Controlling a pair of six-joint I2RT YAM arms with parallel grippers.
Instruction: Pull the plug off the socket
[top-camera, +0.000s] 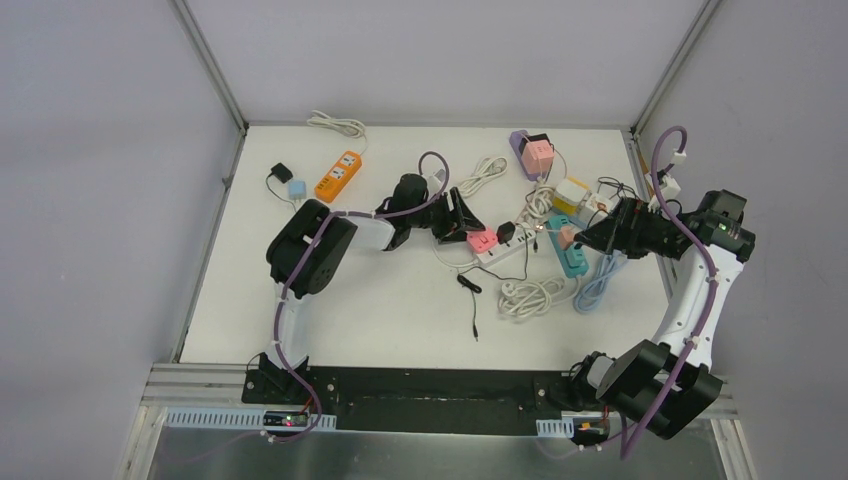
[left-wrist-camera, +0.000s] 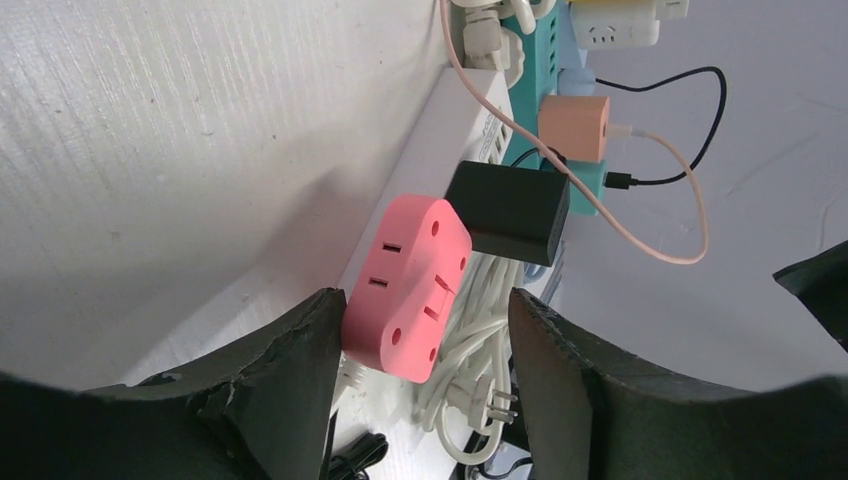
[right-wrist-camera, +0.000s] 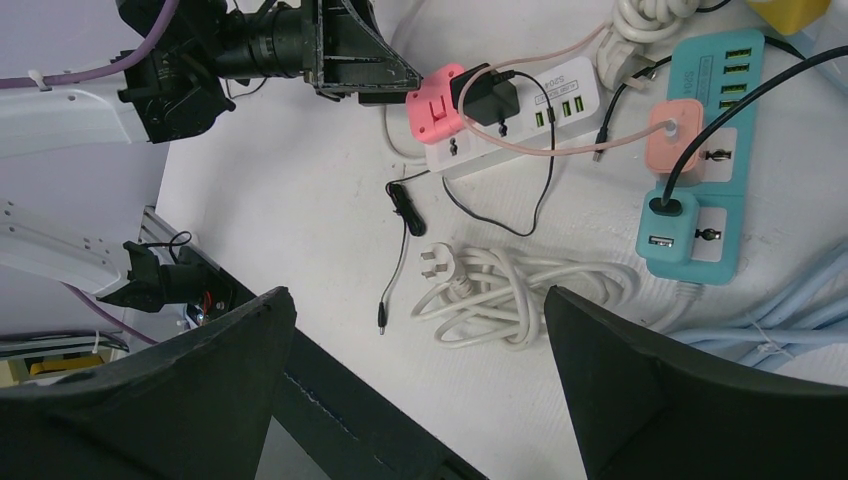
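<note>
My left gripper (left-wrist-camera: 425, 305) stands part-way open around the pink plug (left-wrist-camera: 415, 255), which sits in the middle of the left wrist view, seated in the end of the white socket strip (right-wrist-camera: 560, 100). One of my fingers (left-wrist-camera: 290, 360), at the lower left of that view, touches the plug's edge. The other, lower right of centre, stands just apart from it with white cord showing in the gap, so I have no grip on the plug. Just beside the pink plug, up and to the right, a black charger (left-wrist-camera: 510, 210) is plugged into the same strip. In the top view the plug lies a little right of the middle of the frame, at the tip of my left arm. My right gripper (right-wrist-camera: 418, 300) is spread wide and holds nothing. Its fingers fill the lower corners of the right wrist view, above a coiled white cable (right-wrist-camera: 500, 300). At the upper right of that view lies a teal strip (right-wrist-camera: 700, 85) with a peach adapter (right-wrist-camera: 672, 135) plugged into it.
</note>
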